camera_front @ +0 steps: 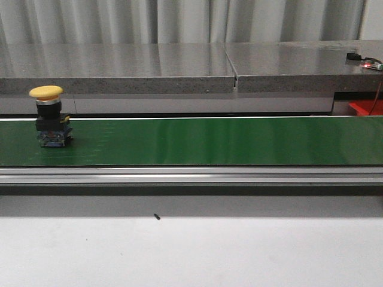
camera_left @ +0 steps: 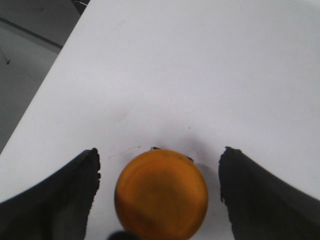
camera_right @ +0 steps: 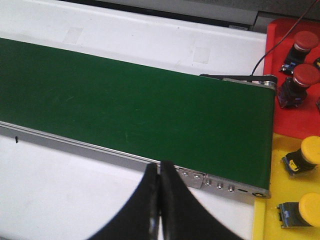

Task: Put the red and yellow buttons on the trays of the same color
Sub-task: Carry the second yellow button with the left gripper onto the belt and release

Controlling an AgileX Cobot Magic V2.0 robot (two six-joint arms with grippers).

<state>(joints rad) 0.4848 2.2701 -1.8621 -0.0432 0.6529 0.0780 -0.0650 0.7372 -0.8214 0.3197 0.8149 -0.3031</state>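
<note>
A yellow button [camera_front: 46, 113] with a black body stands upright on the green belt [camera_front: 209, 140] at the far left. Another yellow button [camera_left: 161, 194] stands on the white table, seen from above between the fingers of my open left gripper [camera_left: 161, 151]; neither finger touches it. My right gripper [camera_right: 159, 167] is shut on nothing, over the white table by the belt's near rail. Beyond the belt's end lie a red tray [camera_right: 300, 120] with two red buttons [camera_right: 298, 80] and a yellow tray [camera_right: 292, 187] with two yellow buttons [camera_right: 304, 157]. No gripper shows in the front view.
A grey stone ledge [camera_front: 179, 66] runs behind the belt. A metal rail [camera_front: 191, 174] borders the belt's near side. A corner of the red tray [camera_front: 366, 107] shows at the right edge. A small dark speck [camera_front: 157, 217] lies on the white table.
</note>
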